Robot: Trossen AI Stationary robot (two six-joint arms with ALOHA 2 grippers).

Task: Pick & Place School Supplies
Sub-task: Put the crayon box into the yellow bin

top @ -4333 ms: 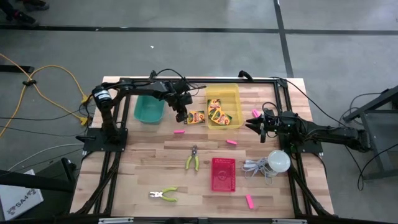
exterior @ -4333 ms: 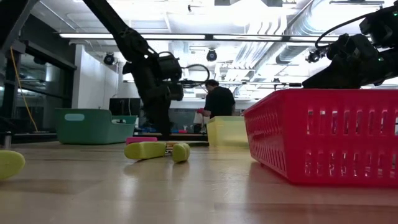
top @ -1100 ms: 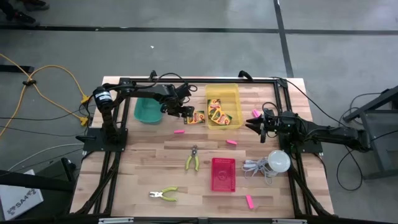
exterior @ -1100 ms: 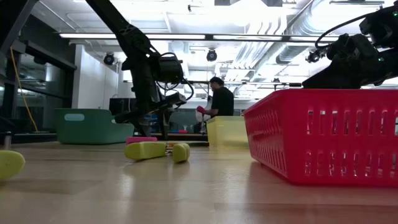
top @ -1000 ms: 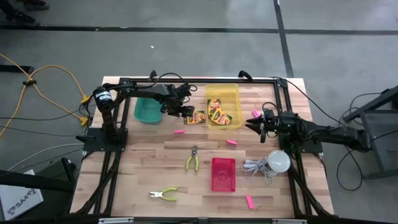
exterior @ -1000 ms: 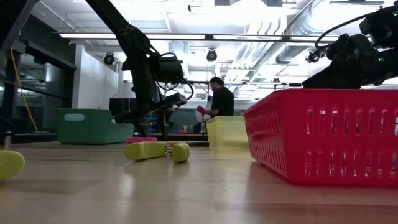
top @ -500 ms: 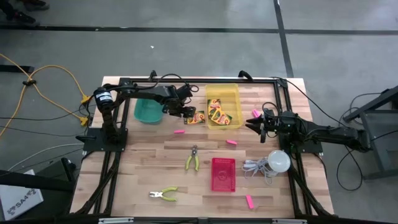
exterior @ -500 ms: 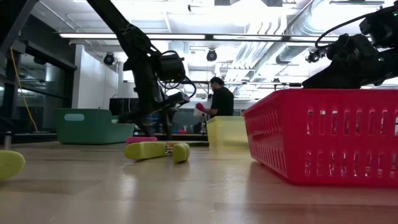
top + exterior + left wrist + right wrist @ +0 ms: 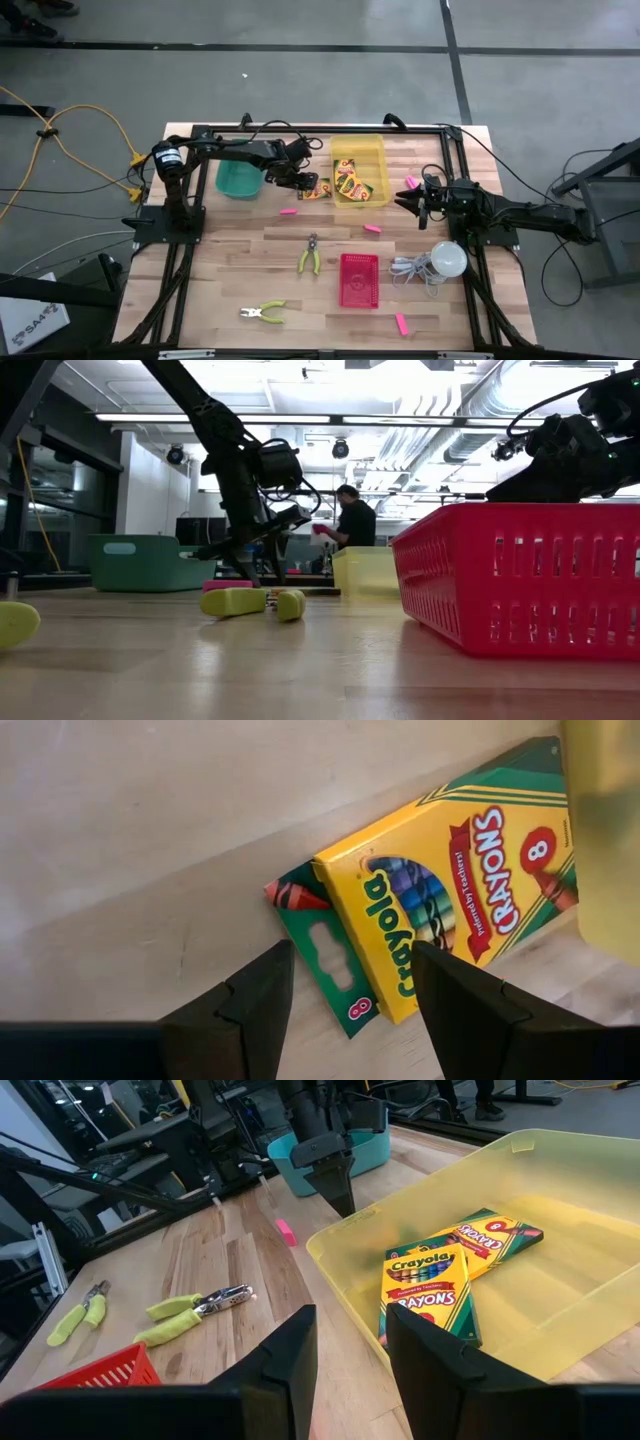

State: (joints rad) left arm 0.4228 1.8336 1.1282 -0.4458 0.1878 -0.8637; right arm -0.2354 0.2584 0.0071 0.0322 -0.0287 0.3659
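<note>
A yellow-and-green crayon box point(image 9: 315, 189) lies flat on the table against the left wall of the yellow bin point(image 9: 358, 142). My left gripper point(image 9: 302, 181) slants down over that box's green tab end point(image 9: 325, 935), open, its fingers point(image 9: 250, 1000) standing either side of it in the left wrist view. Two more crayon boxes point(image 9: 430, 1285) lie inside the bin. Pink erasers lie on the wood: one point(image 9: 288, 211) near the left gripper, one point(image 9: 372, 228) mid-table, one point(image 9: 410, 181) by my right gripper point(image 9: 412, 200). The right gripper waits at the right side, open and holding nothing point(image 9: 350, 1370).
A teal bin point(image 9: 240, 177) stands left of the left gripper. A red basket point(image 9: 359, 279), two green-handled pliers point(image 9: 310, 255) point(image 9: 263, 313) and a white bulb with cord point(image 9: 447, 258) sit nearer the front. Another eraser point(image 9: 400, 322) lies at the front right. A person stands beyond the table.
My left gripper has barely shifted, staying over the loose crayon box, and has tipped slightly. It has stayed open. The box has not moved.
</note>
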